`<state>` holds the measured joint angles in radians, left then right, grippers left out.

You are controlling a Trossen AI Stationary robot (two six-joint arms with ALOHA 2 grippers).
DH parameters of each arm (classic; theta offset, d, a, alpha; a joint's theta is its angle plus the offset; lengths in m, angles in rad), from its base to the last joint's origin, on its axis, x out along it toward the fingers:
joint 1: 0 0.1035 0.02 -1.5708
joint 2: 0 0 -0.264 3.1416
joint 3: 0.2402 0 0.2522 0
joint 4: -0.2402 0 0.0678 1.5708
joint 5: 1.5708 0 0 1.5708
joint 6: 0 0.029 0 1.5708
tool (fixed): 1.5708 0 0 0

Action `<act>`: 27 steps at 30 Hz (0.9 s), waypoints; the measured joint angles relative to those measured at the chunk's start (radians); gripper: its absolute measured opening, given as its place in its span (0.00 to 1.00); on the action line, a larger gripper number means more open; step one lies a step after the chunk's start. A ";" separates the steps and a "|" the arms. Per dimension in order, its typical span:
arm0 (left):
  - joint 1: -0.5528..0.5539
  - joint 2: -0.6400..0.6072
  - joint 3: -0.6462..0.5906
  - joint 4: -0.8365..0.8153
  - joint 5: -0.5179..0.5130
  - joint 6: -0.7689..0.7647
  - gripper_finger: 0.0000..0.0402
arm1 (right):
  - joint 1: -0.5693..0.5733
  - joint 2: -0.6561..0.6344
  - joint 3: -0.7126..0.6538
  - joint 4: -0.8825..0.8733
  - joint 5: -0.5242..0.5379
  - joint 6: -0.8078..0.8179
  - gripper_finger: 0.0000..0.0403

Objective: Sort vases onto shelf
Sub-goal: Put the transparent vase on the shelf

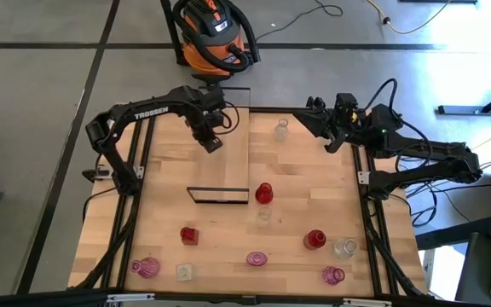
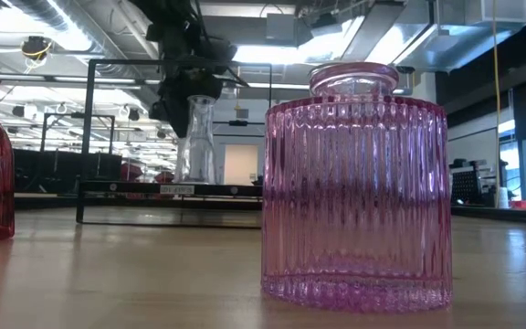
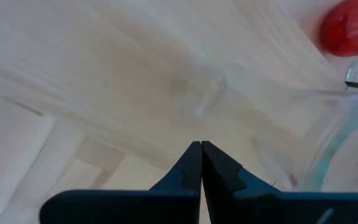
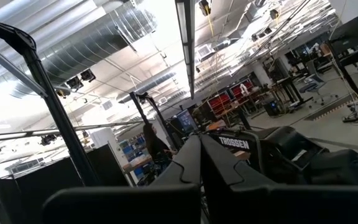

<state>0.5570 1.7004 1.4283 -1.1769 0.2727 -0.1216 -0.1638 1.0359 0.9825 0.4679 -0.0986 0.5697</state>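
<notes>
The shelf (image 1: 220,166) is a light plank raised above the table, with its black frame (image 1: 218,196) at the near end. My left gripper (image 1: 212,141) is shut and hovers over the plank's middle. In the low view a clear vase (image 2: 196,142) stands on the shelf (image 2: 172,189) right beside the left gripper (image 2: 188,91). The left wrist view shows that clear vase (image 3: 197,93) faintly, beyond the shut fingertips (image 3: 201,144). My right gripper (image 1: 314,109) waits shut at the table's far right, pointing left, and shows shut in its wrist view (image 4: 199,138). My left gripper is shut beside the clear vase, pointing down. Whether its fingers touch the glass, I cannot tell. The vase stands upright on the plank.
A red vase (image 1: 264,192) stands beside the shelf's near end, with a clear vase (image 1: 263,216) just nearer. Another clear vase (image 1: 281,128) stands at the far side. Several red, pink and clear vases spread along the near edge, among them a ribbed pink vase (image 2: 354,183).
</notes>
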 joint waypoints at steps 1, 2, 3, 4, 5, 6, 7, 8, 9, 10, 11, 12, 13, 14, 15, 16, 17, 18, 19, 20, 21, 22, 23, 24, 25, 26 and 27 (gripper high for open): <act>-0.002 0.000 0.000 0.006 0.001 -0.002 0.00 | 0.000 0.000 0.000 0.000 0.000 0.000 0.00; -0.006 0.000 0.000 0.006 0.004 -0.003 0.00 | 0.000 0.000 0.000 0.000 0.000 0.000 0.00; -0.009 0.000 0.000 0.005 0.006 -0.003 0.00 | 0.000 0.000 0.000 0.000 0.000 0.001 0.00; -0.012 0.000 0.000 0.005 0.007 -0.003 0.00 | 0.000 0.000 0.000 0.000 0.000 0.001 0.00; -0.014 0.000 0.000 0.006 0.009 -0.003 0.00 | 0.000 0.000 0.000 0.000 0.000 0.001 0.00; -0.017 0.000 0.000 0.007 0.015 -0.003 0.00 | 0.000 0.000 0.000 0.000 0.000 0.001 0.00; -0.020 0.000 0.000 0.011 0.027 -0.003 0.00 | 0.000 0.000 0.000 -0.001 0.000 0.001 0.00; -0.022 0.000 0.000 0.017 0.041 -0.003 0.00 | 0.000 0.000 0.000 -0.003 0.000 0.001 0.00; -0.024 0.000 0.000 0.021 0.043 -0.005 0.00 | 0.000 0.000 0.000 -0.006 0.000 0.001 0.00; -0.028 0.000 0.000 0.019 0.030 -0.008 0.00 | 0.000 0.000 0.000 -0.006 0.000 0.001 0.00; -0.031 0.000 0.000 0.011 0.001 -0.015 0.00 | 0.000 0.000 0.000 -0.006 0.000 0.001 0.00; -0.031 0.000 0.000 0.000 -0.030 -0.021 0.00 | 0.000 0.000 0.000 -0.006 0.000 0.001 0.00; -0.031 0.000 0.000 -0.012 -0.055 -0.023 0.00 | 0.000 0.000 0.000 -0.006 0.000 0.001 0.00; -0.030 0.000 0.000 -0.020 -0.071 -0.023 0.00 | 0.000 0.000 0.000 -0.006 0.000 0.001 0.00; -0.025 0.000 0.000 -0.024 -0.078 -0.023 0.00 | 0.000 0.000 0.000 -0.006 0.000 0.001 0.00; -0.018 -0.006 -0.001 -0.028 -0.082 -0.023 0.00 | 0.000 0.000 0.000 -0.006 0.000 0.001 0.00; -0.010 -0.015 -0.001 -0.033 -0.094 -0.024 0.00 | 0.000 0.000 0.000 -0.006 0.000 0.001 0.00; -0.005 -0.026 -0.001 -0.037 -0.112 -0.025 0.00 | 0.000 0.000 0.000 -0.006 0.000 0.001 0.00; 0.000 -0.042 -0.001 -0.040 -0.130 -0.025 0.00 | 0.000 0.000 0.000 -0.006 0.000 0.001 0.00; 0.010 -0.060 -0.001 -0.046 -0.143 -0.025 0.00 | 0.000 0.000 0.000 -0.006 0.000 0.001 0.00; 0.019 -0.083 -0.001 -0.050 -0.150 -0.026 0.00 | 0.000 0.000 0.000 -0.006 0.000 0.001 0.00; 0.027 -0.110 -0.001 -0.049 -0.150 -0.029 0.00 | 0.000 0.000 0.000 -0.007 0.000 0.001 0.00; 0.034 -0.141 -0.001 -0.047 -0.144 -0.034 0.00 | 0.000 0.000 0.000 -0.009 0.005 0.001 0.00; 0.041 -0.176 -0.001 -0.047 -0.132 -0.037 0.00 | 0.000 0.000 0.000 -0.014 0.022 0.001 0.00; 0.050 -0.211 -0.001 -0.046 -0.118 -0.042 0.00 | 0.000 0.000 0.000 -0.024 0.043 0.000 0.00; 0.055 -0.248 -0.001 -0.042 -0.102 -0.048 0.00 | 0.000 0.000 0.000 -0.033 0.054 -0.003 0.00; 0.057 -0.283 -0.001 -0.036 -0.085 -0.053 0.00 | 0.000 0.000 0.000 -0.045 0.056 -0.008 0.00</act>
<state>0.6140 1.4170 1.4277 -1.2132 0.1879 -0.1747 -0.1638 1.0363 0.9825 0.4232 -0.0430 0.5617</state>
